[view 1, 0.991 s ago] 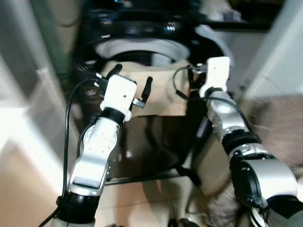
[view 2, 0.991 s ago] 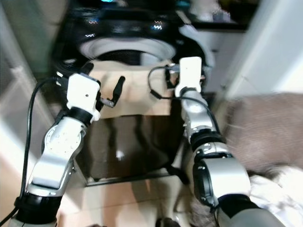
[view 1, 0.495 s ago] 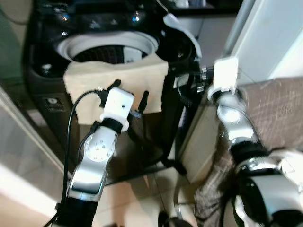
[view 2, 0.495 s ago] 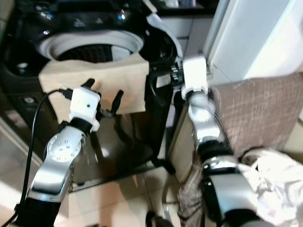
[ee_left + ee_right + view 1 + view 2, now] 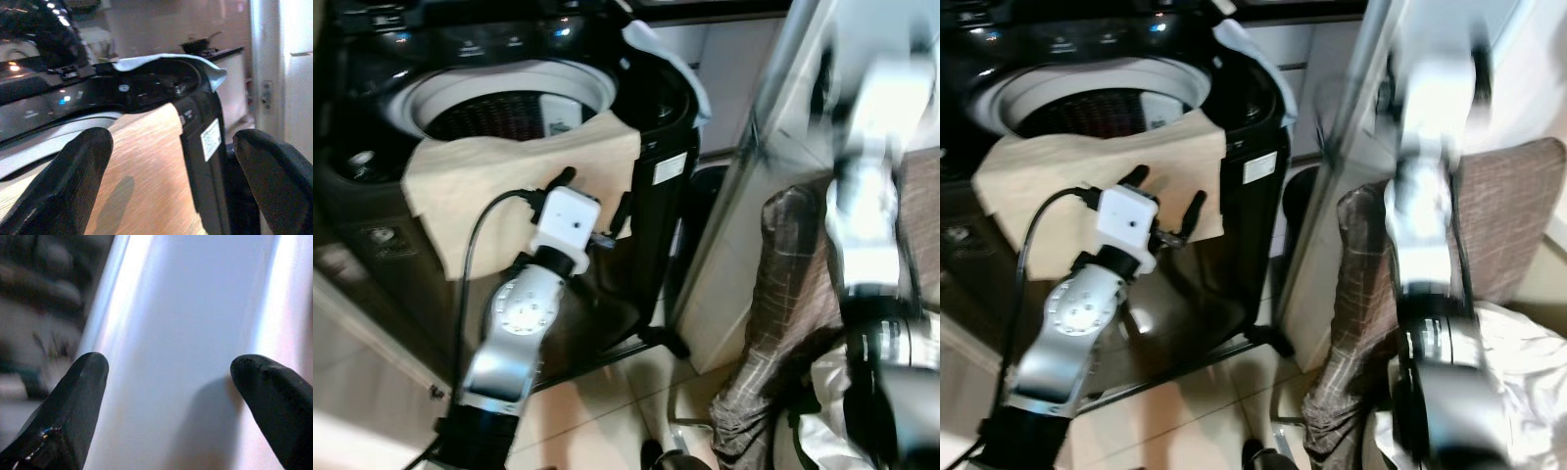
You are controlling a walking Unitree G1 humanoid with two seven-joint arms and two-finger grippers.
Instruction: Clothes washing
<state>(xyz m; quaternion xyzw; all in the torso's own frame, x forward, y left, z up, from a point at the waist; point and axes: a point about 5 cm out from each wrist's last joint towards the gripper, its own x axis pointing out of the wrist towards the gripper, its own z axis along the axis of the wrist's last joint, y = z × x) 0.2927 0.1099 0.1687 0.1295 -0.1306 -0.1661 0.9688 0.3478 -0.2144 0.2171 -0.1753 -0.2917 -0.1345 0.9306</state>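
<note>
Looking down through the left eye view, you see a black top-loading washing machine with its round drum opening exposed and a beige cloth draped from the drum rim down the front panel. Your left gripper hovers in front of that cloth, its two black fingers spread apart and holding nothing. To the right stands a white upright panel, and beyond it a brown checked fabric hangs over something low. Your right arm is raised there and blurred.

From the right eye view you get the same scene, plus more of the brown fabric spreading wide on the right and a crumpled white heap below it.

Through the left wrist view, you look between two widely parted fingertips at the cloth's wood-toned surface, the machine's glossy corner with a white label, and a pale blue-white piece lying over the machine's top edge. A dim kitchen counter sits far behind.

Through the right wrist view, the right gripper is also spread, its fingertips facing a smooth white surface close ahead.
</note>
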